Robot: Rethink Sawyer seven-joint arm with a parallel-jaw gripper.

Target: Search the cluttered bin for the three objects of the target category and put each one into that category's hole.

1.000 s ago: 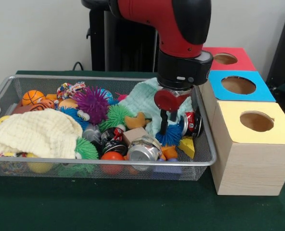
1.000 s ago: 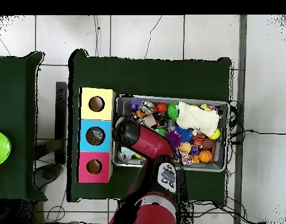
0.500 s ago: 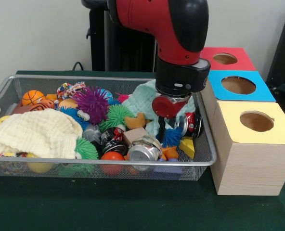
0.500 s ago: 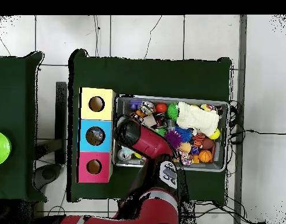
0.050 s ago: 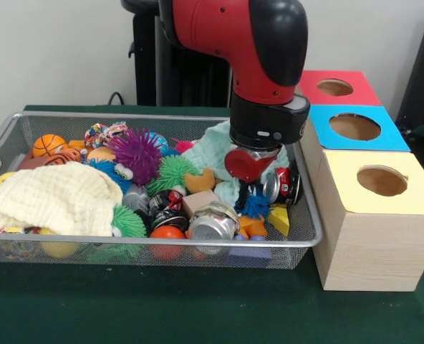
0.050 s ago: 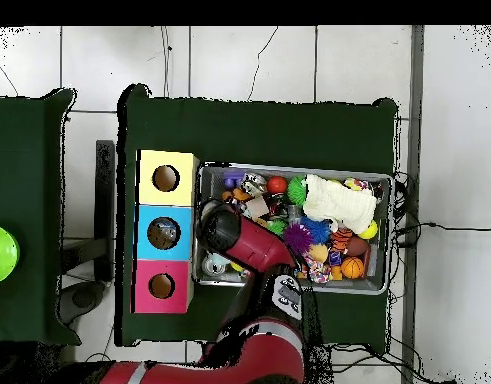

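Gripper point(image 5: 248, 192) low in bin's point(image 5: 309, 240) right end, directly over blue spiky ball point(image 5: 256, 206); finger state unclear, can't tell. Can point(image 5: 286, 183) just right, on its side; holes further right.

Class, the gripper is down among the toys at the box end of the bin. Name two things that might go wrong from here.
1. The gripper sits in tight clutter: the blue spiky ball, a can and the green cloth crowd it, so it may snag or lift the wrong item.
2. The bin wall stands between it and the boxes, so a low carry might clip the rim.
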